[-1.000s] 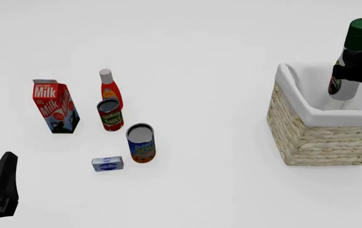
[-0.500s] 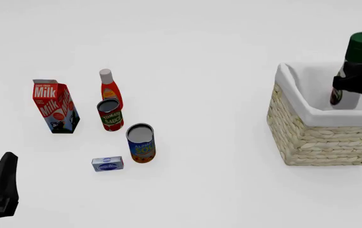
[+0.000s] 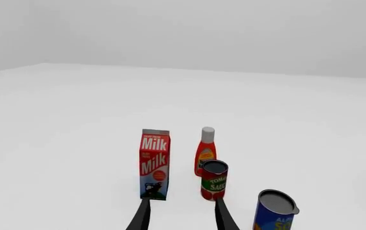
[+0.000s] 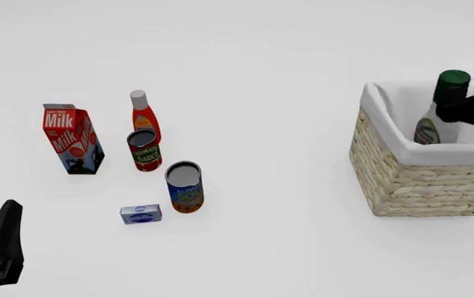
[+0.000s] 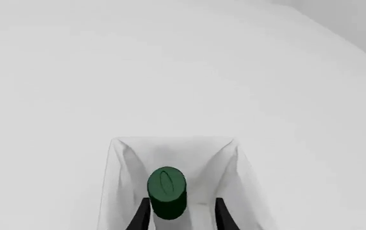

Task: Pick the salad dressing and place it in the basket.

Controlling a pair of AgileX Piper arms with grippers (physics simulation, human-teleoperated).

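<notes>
The salad dressing point(image 4: 429, 127), a whitish bottle with a dark green cap point(image 4: 452, 84), stands leaning inside the basket point(image 4: 410, 183) at the right. Only its upper half shows above the white cloth rim. My right gripper point(image 4: 462, 112) hovers over the basket just right of the bottle's neck. In the right wrist view the green cap point(image 5: 167, 191) lies below the open right gripper point(image 5: 180, 216), free of the fingers point(image 5: 141, 215), with the basket lining point(image 5: 115, 182) around it. My left gripper point(image 4: 0, 248) rests low at the front left, open and holding nothing, as the left wrist view point(image 3: 181, 218) also shows.
On the left of the table stand a milk carton point(image 4: 72, 139), an orange-red bottle with a white cap point(image 4: 144, 118), a tomato sauce can point(image 4: 145, 151) and a blue soup can point(image 4: 184, 187). A small blue box point(image 4: 140, 214) lies in front of them.
The bottle has dropped lower into the basket and tipped to the left. The right gripper has let go of it and stayed above. The left arm has not moved.
</notes>
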